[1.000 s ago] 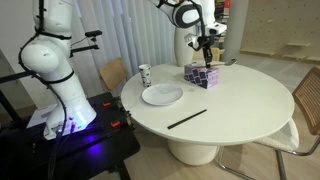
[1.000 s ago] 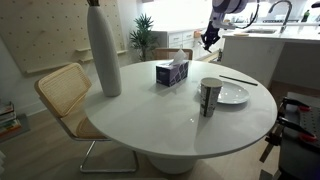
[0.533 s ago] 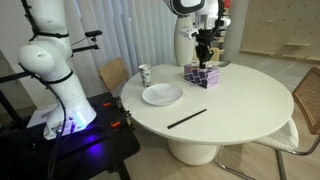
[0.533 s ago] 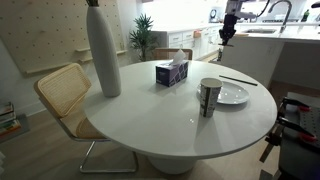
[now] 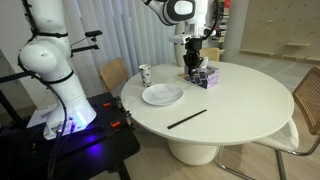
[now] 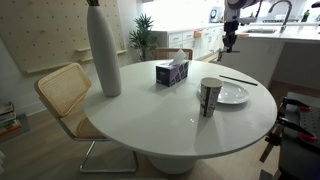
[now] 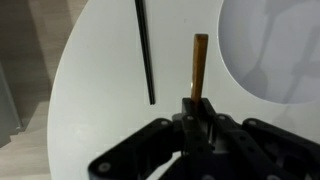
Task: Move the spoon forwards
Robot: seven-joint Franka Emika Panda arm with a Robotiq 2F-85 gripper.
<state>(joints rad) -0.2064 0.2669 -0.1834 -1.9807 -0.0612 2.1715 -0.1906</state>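
My gripper [image 7: 198,105] is shut on the spoon [image 7: 200,65]. In the wrist view the spoon shows as a slim brownish handle sticking out from between the jaws, and its bowl is hidden. In both exterior views the gripper [image 5: 192,52] [image 6: 228,40] hangs high above the round white table [image 5: 240,110]. It is over the tissue box [image 5: 201,75] in one exterior view. The spoon can just be made out below the gripper in the exterior views.
A white plate [image 5: 162,95] [image 6: 232,94] [image 7: 285,50] and a long thin black stick [image 5: 187,118] [image 6: 238,79] [image 7: 145,50] lie on the table. A patterned cup [image 6: 209,96], a tall white vase [image 6: 103,50] and the tissue box [image 6: 172,72] stand there. Chairs surround the table.
The gripper, still shut on the spoon, has moved sideways above the table, in one exterior view from across the tissue box to its left end, towards the plate side.
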